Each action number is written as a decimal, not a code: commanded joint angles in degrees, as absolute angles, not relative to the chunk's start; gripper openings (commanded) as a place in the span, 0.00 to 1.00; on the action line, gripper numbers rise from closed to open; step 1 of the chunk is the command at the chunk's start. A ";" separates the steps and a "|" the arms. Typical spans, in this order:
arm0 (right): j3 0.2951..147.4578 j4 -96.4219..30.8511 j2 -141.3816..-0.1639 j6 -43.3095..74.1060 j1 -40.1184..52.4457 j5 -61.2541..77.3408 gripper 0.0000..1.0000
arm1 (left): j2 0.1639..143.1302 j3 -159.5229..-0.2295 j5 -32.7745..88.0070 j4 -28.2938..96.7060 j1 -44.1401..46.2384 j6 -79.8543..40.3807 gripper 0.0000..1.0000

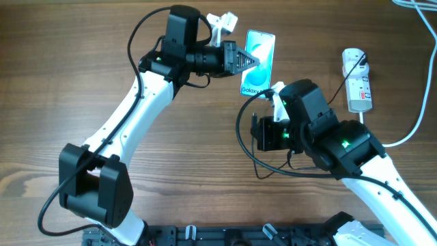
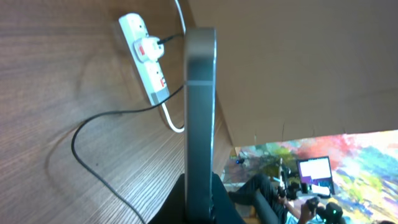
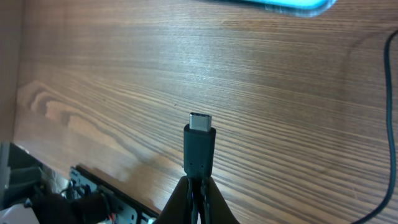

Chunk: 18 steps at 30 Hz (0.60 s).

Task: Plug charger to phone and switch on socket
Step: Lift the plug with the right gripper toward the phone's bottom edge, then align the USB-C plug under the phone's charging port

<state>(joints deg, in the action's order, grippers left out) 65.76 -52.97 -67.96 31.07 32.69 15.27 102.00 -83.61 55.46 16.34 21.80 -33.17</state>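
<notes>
The phone [image 1: 259,53], with a cyan screen and a white "Galaxy" band, is at the table's far middle, and my left gripper [image 1: 247,63] is shut on it from the left. The left wrist view shows the phone's grey edge [image 2: 200,106] upright between the fingers [image 2: 200,202]. My right gripper [image 1: 262,131] is shut on the charger's connector [image 3: 200,146], whose metal tip points up towards the phone's cyan edge [image 3: 292,4]. In the overhead view the connector [image 1: 254,119] is below the phone and apart from it. The white socket [image 1: 358,80] lies at the right and also shows in the left wrist view [image 2: 149,59].
The thin black charger cable [image 1: 240,147] loops below my right gripper and runs to a plug in the socket [image 2: 148,47]; it also crosses the wood in the left wrist view [image 2: 93,163]. A thick white cord [image 1: 418,126] curves along the right edge.
</notes>
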 commanded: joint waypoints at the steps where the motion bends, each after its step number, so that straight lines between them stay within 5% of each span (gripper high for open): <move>1: 66.41 -52.90 -67.94 35.42 32.64 11.94 0.04 | 100.60 -84.33 55.44 14.31 21.65 -38.26 0.04; 18: 66.41 -49.25 -68.03 33.61 32.60 12.43 0.04 | 100.62 -84.33 56.07 14.81 23.53 -37.76 0.04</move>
